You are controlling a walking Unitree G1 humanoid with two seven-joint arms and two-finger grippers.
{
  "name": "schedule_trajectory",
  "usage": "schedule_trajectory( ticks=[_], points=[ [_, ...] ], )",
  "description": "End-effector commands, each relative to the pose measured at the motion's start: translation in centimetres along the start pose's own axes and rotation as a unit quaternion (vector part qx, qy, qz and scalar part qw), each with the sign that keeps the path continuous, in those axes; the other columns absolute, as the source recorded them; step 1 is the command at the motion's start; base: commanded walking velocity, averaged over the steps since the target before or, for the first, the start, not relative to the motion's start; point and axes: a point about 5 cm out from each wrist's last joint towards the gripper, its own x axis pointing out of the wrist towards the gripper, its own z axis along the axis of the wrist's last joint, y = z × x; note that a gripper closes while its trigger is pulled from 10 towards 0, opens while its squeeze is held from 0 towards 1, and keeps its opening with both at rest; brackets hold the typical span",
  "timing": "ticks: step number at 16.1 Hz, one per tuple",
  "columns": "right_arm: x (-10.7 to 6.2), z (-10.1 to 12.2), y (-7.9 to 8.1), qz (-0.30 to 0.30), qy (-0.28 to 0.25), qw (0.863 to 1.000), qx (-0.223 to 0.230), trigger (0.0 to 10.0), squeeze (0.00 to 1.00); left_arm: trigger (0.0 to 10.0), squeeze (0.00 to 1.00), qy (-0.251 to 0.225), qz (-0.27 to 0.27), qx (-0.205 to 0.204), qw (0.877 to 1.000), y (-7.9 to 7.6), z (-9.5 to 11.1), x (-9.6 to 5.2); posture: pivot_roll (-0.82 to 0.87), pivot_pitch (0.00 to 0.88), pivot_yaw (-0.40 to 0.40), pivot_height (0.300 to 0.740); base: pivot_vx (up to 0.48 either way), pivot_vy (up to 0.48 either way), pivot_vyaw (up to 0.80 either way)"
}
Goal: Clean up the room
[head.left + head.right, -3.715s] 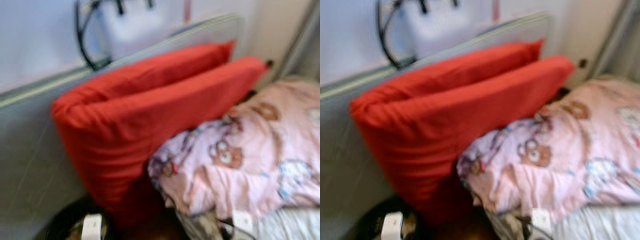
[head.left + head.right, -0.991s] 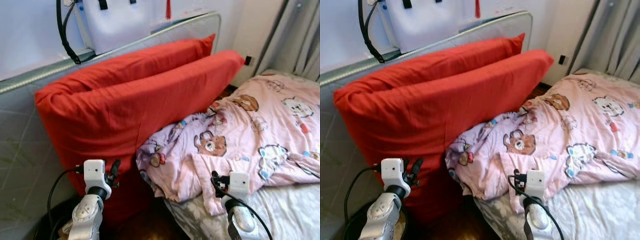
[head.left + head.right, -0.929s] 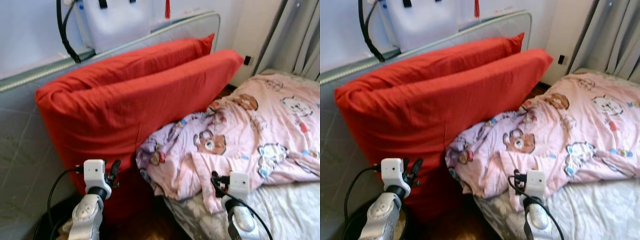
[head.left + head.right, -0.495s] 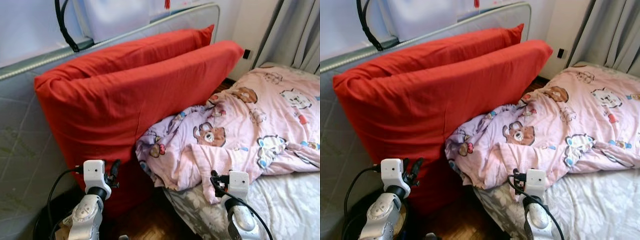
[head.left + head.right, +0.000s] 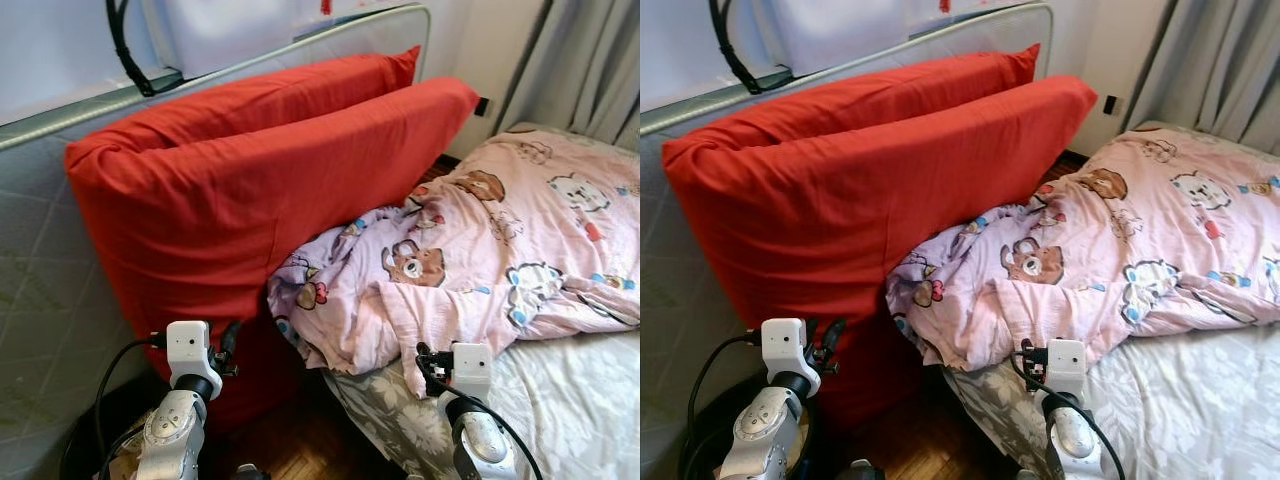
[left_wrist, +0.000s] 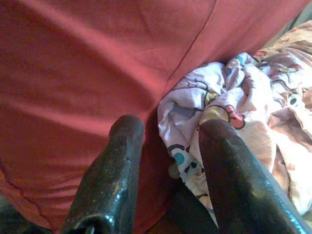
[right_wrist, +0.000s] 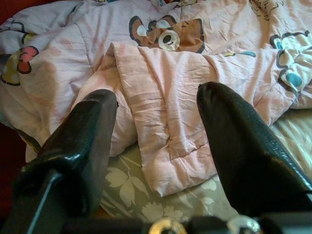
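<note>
A crumpled pink blanket [image 5: 500,260] printed with cartoon bears lies bunched on the bed, its near edge hanging over the grey floral sheet [image 5: 570,400]. Its left end presses against a big folded red cushion [image 5: 260,190] that leans on a grey padded headboard [image 5: 40,290]. The right gripper [image 7: 156,105] hovers just before the blanket's folded edge, fingers spread and empty. The left gripper [image 6: 165,131] points at the seam where cushion meets blanket, fingers apart, holding nothing. Grey curtains [image 5: 1210,60] hang behind the bed.
</note>
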Motion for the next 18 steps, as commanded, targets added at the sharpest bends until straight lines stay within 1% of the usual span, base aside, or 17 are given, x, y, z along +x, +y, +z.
schedule_trajectory(
  ticks=[1, 6, 7, 9, 10, 12, 16, 18],
  points=[
    [0.18, 0.09, 0.24, 0.001, 0.002, 1.000, 0.006, 10.0, 0.00, 10.0, 0.00, 0.004, 0.001, -0.005, 1.000, 0.15, -0.21, -0.11, -0.05, 0.038, 0.027, 0.666, 0.000, 0.000, 0.00],
    [0.09, -0.19, 0.20, -0.001, 0.009, 1.000, 0.005, 10.0, 0.00, 10.0, 0.00, 0.004, -0.002, -0.003, 1.000, 0.24, -0.10, -0.01, -0.04, 0.034, 0.035, 0.666, 0.000, 0.000, 0.00],
    [0.10, -0.31, 0.27, 0.001, 0.015, 1.000, 0.005, 10.0, 0.00, 10.0, 0.00, 0.004, -0.002, -0.003, 1.000, 0.21, -0.08, -0.01, -0.04, 0.031, 0.036, 0.662, 0.000, 0.000, 0.00],
    [0.12, -0.30, 0.56, 0.009, 0.014, 1.000, 0.007, 10.0, 0.00, 10.0, 0.00, 0.003, -0.003, -0.002, 1.000, 0.17, -0.05, 0.03, -0.05, 0.027, 0.038, 0.637, 0.000, 0.000, 0.00],
    [0.05, -0.11, 0.67, 0.012, 0.002, 1.000, 0.011, 10.0, 0.00, 10.0, 0.00, 0.003, -0.004, -0.002, 1.000, 0.09, 0.00, 0.07, -0.05, 0.026, 0.039, 0.632, 0.000, 0.000, 0.00],
    [0.05, -0.02, 0.73, 0.009, -0.002, 1.000, 0.018, 10.0, 0.00, 10.0, 0.00, 0.003, -0.006, -0.002, 1.000, 0.03, 0.03, 0.12, -0.05, 0.021, 0.042, 0.632, 0.000, 0.000, 0.00],
    [0.06, -0.11, 0.83, 0.012, 0.001, 1.000, 0.016, 10.0, 0.00, 10.0, 0.00, 0.001, -0.010, 0.003, 1.000, -0.13, 0.18, 0.27, -0.05, 0.018, 0.044, 0.632, 0.000, 0.000, 0.00],
    [0.05, -0.14, 0.86, 0.013, 0.001, 1.000, 0.016, 10.0, 0.00, 10.0, 0.00, -0.001, -0.015, -0.003, 1.000, -0.36, 0.26, 0.33, -0.05, 0.020, 0.044, 0.632, 0.000, 0.000, 0.00]
  ],
)
